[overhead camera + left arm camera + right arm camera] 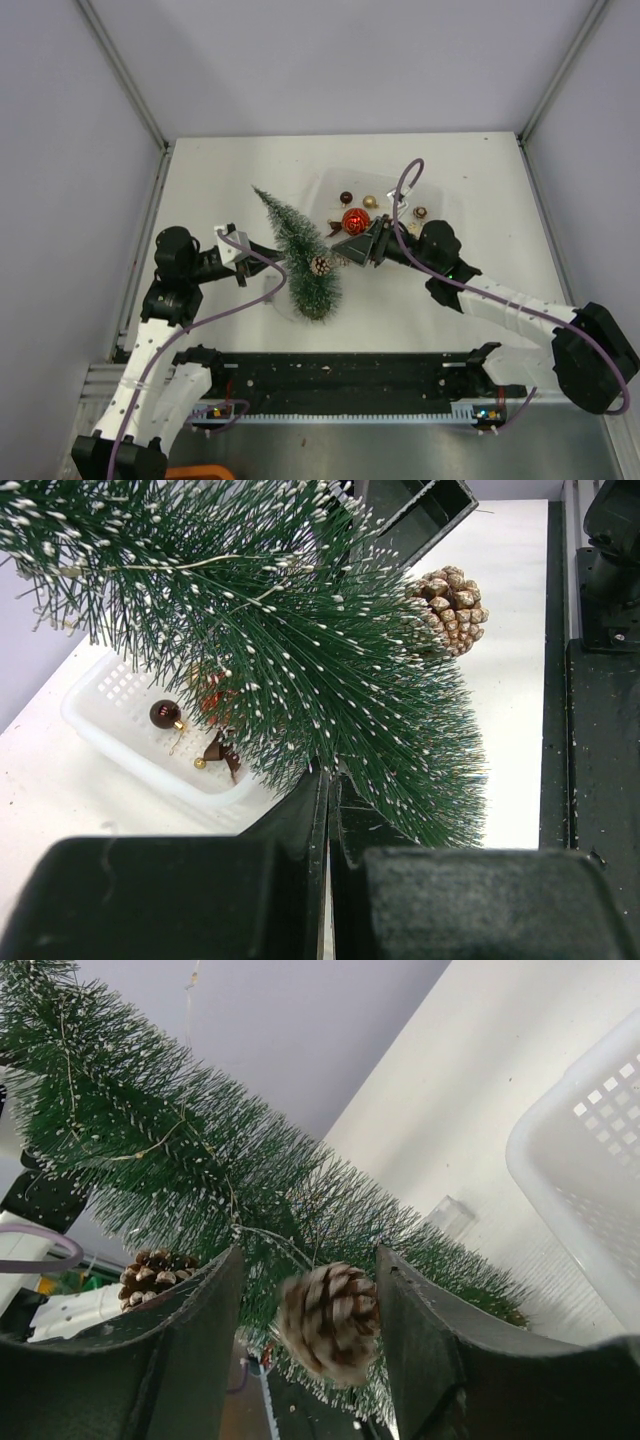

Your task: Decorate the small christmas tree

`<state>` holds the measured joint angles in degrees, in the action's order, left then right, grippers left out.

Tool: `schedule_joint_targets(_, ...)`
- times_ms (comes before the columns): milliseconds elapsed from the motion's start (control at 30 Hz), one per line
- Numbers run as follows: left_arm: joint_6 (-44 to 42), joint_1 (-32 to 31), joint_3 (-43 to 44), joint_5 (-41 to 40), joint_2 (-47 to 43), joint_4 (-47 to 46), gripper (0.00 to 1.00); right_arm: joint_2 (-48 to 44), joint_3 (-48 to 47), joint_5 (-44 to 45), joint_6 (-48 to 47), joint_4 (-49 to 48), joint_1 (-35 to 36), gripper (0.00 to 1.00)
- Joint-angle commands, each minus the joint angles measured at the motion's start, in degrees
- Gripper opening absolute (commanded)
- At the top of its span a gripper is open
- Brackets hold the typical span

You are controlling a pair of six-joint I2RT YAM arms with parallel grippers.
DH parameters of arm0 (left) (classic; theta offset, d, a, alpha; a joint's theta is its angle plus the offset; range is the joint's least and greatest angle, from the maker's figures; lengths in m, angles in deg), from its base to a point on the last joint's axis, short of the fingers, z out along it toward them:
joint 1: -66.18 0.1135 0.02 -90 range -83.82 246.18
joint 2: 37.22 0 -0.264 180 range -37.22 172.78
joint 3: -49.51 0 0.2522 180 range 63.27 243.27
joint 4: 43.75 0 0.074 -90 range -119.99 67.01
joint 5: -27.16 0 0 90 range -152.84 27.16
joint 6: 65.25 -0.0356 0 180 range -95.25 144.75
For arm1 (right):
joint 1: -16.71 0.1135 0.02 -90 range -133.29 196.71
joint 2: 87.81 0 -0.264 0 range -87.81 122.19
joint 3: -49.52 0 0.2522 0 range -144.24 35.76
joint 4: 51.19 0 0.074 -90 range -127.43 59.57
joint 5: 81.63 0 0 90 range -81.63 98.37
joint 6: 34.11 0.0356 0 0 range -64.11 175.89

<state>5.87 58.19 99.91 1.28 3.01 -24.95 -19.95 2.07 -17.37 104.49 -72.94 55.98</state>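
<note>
The foot of the small christmas tree (298, 250) is buried under its own lowest bristles in the overhead view, and the left wrist view cuts off its tip. The left jaws are pressed together, their tips vanishing into the bristles, so whether they pinch a twig or the trunk cannot be told. The white tray (100, 695) shows only a corner in each wrist view, and from above the right arm (500, 300) covers part of it. Its contents include a red bauble (353, 220), a dark brown bauble (165, 714), a gold bauble and a brown ribbon bow

The tree leans on the counter (220, 170) with its tip toward the far left, between the two arms: the left jaws at its left flank, the right jaws at its right. The right jaws are spread, with a frosted pinecone (328, 1320) among the bristles between them and a gap showing on its left side. A second pinecone (157, 1272) sits beyond the left finger

The bristles are thin, stiff, dark green and white-tipped. The pinecones have brown woody scales with pale edges. The tray is white plastic lattice, and the jaws are matte black
</note>
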Motion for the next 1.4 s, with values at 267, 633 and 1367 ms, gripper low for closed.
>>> schedule_joint_targets(267, -0.55, -0.27, -0.08, 1.8, -1.38, -0.82, 0.0, -5.36, -1.11, 1.57, -3.6, 6.58, -1.38, 0.6)
schedule_joint_targets(633, -0.38, -0.27, -0.08, 1.89, -1.91, -0.73, 0.0, -9.32, -9.09, 10.86, -9.83, 28.18, -11.39, 0.65)
schedule_joint_targets(1367, 3.49, -0.27, -4.38, 0.31, -7.0, 0.59, 0.0, 20.28, -30.54, 48.93, -18.54, 56.95, -18.17, 0.64)
